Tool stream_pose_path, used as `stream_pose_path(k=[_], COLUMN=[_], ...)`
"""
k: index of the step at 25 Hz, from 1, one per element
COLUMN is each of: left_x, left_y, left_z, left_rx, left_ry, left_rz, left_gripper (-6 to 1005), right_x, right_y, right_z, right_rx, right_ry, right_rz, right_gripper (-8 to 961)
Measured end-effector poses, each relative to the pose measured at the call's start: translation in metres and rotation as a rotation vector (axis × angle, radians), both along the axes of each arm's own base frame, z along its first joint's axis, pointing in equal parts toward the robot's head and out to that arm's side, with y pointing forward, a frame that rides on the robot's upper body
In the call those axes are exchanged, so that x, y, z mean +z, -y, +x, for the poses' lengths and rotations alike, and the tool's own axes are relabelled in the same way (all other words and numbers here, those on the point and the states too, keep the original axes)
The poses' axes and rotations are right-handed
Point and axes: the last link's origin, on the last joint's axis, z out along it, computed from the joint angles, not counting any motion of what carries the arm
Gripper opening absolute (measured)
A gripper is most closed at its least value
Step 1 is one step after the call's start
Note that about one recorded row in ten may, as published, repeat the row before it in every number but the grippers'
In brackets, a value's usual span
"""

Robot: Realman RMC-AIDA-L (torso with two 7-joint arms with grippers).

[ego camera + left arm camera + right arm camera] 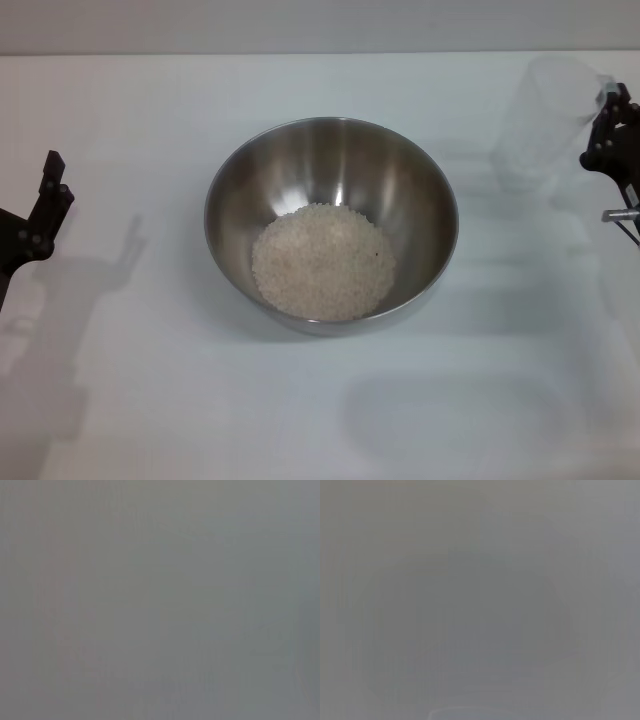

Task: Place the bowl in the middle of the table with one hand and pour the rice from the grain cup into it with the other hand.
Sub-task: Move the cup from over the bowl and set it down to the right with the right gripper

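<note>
The left hand (40,215) hangs at the desk's (150,400) left edge, holding nothing; its spread cannot be told. The right hand (612,140) sits far right at the empty cup (545,125), by its rim; the hand's grip is unclear. The steel bowl (400,180) stands mid-desk, rice (322,262) heaped inside.

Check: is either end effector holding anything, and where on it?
Left end effector: nothing. Right end effector sits at the cup side near its rim; an actual hold cannot be told.
</note>
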Motion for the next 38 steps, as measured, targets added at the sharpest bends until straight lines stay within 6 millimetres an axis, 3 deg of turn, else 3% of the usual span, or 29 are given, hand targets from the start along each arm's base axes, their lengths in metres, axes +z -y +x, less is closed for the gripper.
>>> stream_pose_path(k=[12, 27, 38], left_x=[-0.002, -0.002, -0.002], left_y=[0.0, -0.001, 0.0], left_z=[0.0, 0.001, 0.0], left_rx=[0.0, 0.0, 0.002], left_ry=[0.0, 0.0, -0.003], left_rz=[-0.006, -0.007, -0.008], left_gripper=[808, 808, 808], right_x=[-0.018, -0.031, -0.035], right_y=[-0.032, -0.041, -0.036], right_z=[-0.002, -0.007, -0.005], right_rx=[-0.041, -0.047, -0.056], right_ry=[0.111, 0.168, 0.156], right_rz=[-0.171, -0.269, -0.278], right_gripper=[71, 110, 138])
